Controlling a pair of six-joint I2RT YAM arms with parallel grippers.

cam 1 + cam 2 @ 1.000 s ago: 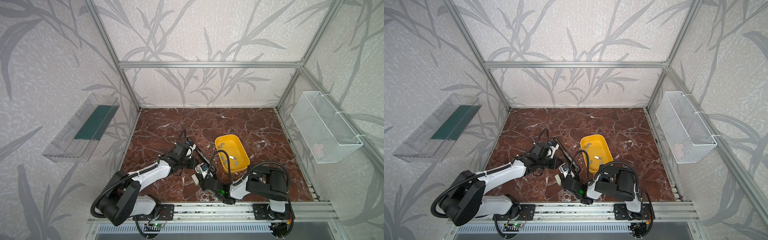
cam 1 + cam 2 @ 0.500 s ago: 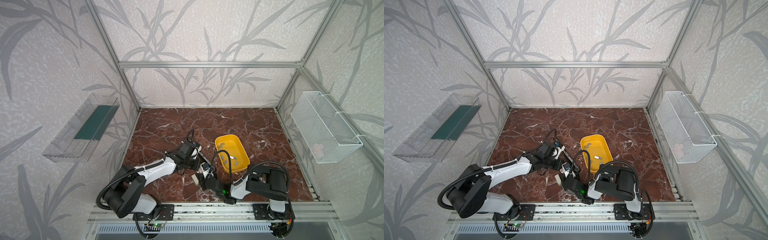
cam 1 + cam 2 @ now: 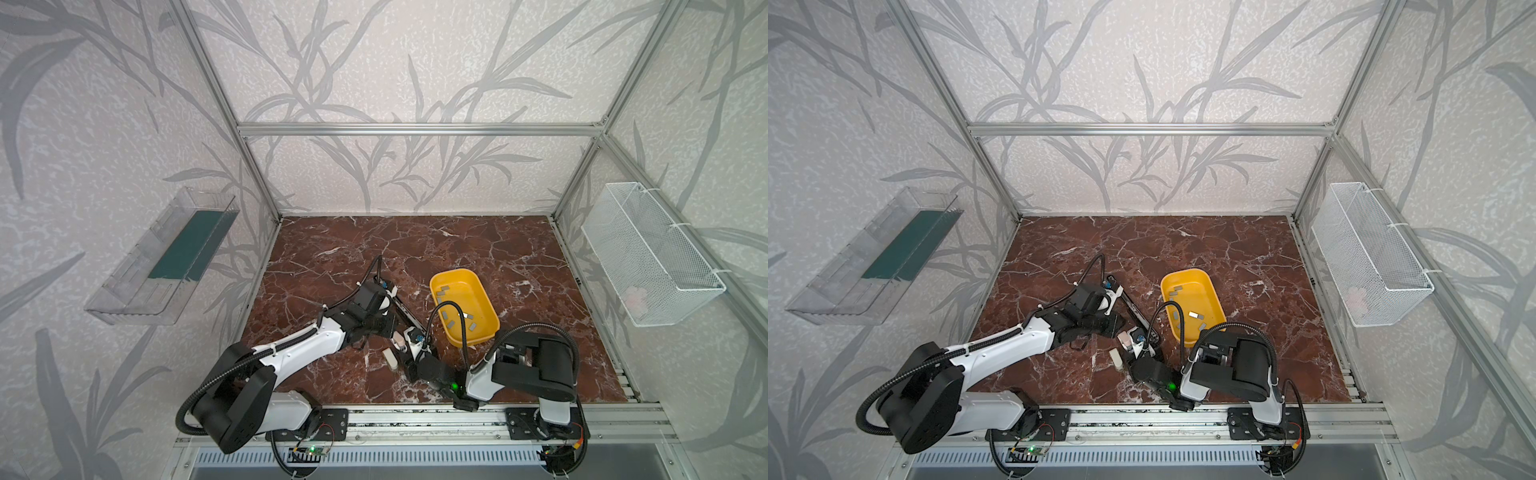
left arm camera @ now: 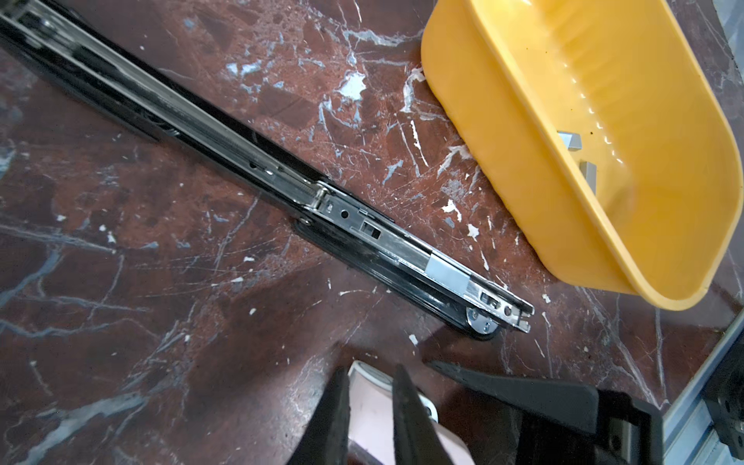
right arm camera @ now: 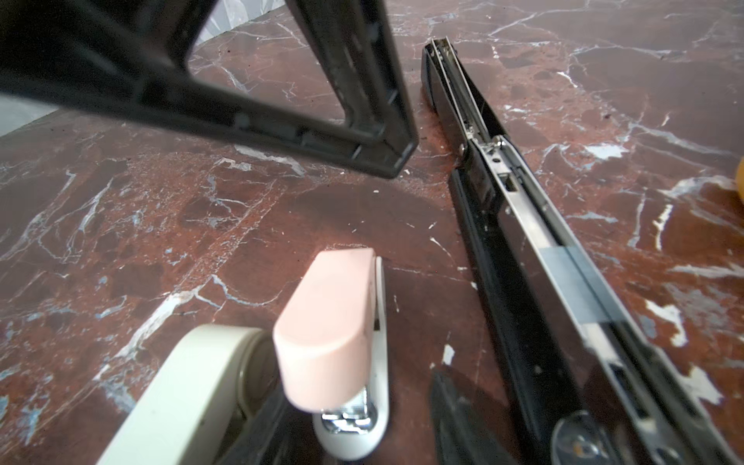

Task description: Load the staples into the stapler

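While the black stapler [image 4: 362, 225] lies hinged wide open on the table [image 4: 161, 322], one grey strip [image 4: 449, 275] already sits in its rail near the nose end. The spare staples [image 3: 450, 315] wait loose in the yellow tray [image 4: 503, 161] close by. Left jaws hover low just beside the stapler's hinge, barely parted, nothing between them! Right jaws stand clearly parted around the foot of the pink mini stapler [image 5: 330, 322], next to the cream mini stapler [image 5: 193, 386]. Whether a pad touches it, I cannot tell. Looks to me like closing up comes next. To do it well, check the strip lies flat and square in the rail. Then pin the base near the hinge with one arm, fold the cover over slowly with the other, and keep both minis clear of the swing.
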